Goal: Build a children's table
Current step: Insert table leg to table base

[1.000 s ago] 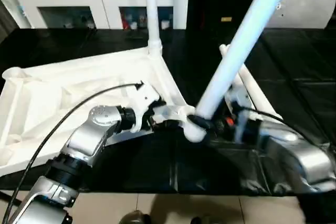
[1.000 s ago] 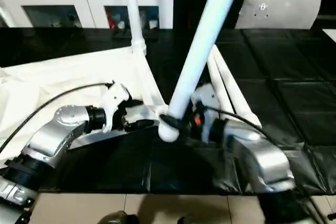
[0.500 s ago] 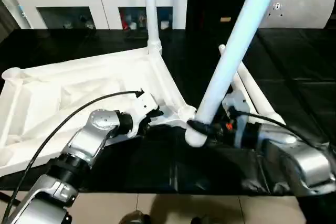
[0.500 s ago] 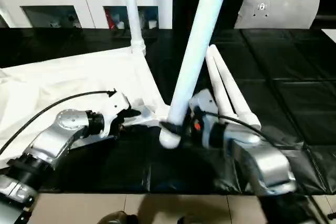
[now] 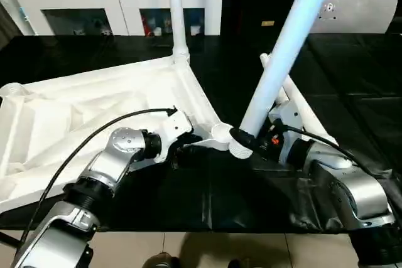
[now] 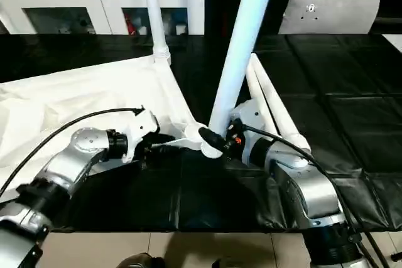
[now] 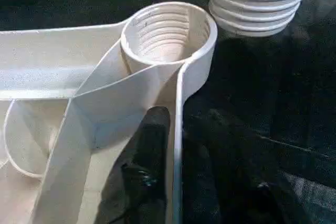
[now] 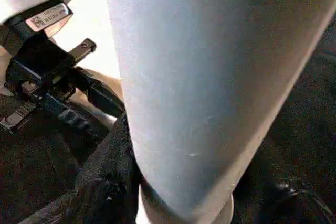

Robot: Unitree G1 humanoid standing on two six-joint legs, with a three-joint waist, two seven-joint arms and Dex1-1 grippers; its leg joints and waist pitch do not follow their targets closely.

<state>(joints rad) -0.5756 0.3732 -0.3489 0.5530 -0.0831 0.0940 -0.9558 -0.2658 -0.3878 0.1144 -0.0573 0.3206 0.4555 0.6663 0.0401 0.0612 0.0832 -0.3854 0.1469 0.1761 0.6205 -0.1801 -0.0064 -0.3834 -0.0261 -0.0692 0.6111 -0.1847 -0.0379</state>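
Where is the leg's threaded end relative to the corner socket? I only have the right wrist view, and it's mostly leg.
Observer: The threaded end sits beside the socket, not in it; the socket is empty.
Operator: Is the leg upright?
Observer: No. The leg, held low down by the right gripper, leans with its top toward the robot's right.
Operator: Is anything bracing the tabletop?
Observer: The left gripper is at the tabletop's rim, right next to that socket.
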